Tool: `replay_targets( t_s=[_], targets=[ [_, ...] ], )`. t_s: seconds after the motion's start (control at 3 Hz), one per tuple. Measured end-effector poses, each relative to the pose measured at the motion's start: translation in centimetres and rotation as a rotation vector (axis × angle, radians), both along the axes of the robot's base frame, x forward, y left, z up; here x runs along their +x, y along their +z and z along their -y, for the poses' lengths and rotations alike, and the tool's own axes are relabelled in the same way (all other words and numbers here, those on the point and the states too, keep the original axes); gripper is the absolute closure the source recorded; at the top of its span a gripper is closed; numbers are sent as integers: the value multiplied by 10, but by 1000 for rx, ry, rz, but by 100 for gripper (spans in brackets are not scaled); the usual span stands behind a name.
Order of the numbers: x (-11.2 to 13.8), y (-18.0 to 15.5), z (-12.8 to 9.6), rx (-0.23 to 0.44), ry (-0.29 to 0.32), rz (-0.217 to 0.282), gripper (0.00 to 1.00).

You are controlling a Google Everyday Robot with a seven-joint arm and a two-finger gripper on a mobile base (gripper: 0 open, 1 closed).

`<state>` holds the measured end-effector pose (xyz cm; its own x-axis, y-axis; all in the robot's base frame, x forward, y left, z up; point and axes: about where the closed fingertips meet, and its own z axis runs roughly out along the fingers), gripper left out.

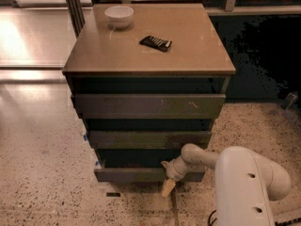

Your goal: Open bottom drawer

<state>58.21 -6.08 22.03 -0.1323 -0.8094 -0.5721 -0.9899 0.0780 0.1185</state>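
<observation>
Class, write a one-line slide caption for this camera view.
Robot gripper at the bottom drawer of a three-drawer cabinet, white bowl and dark packet on top.
</observation>
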Motion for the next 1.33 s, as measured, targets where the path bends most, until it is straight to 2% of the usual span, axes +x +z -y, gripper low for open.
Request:
replay_targets(
  t_s=[0.33,0.67,1.33],
  targets=[
    [-28,-4,8,-12,-21,-96,0],
    [-44,-3,13,-5,-36,-157,0],
    [-39,-4,12,-6,-34,-147,0]
  ],
)
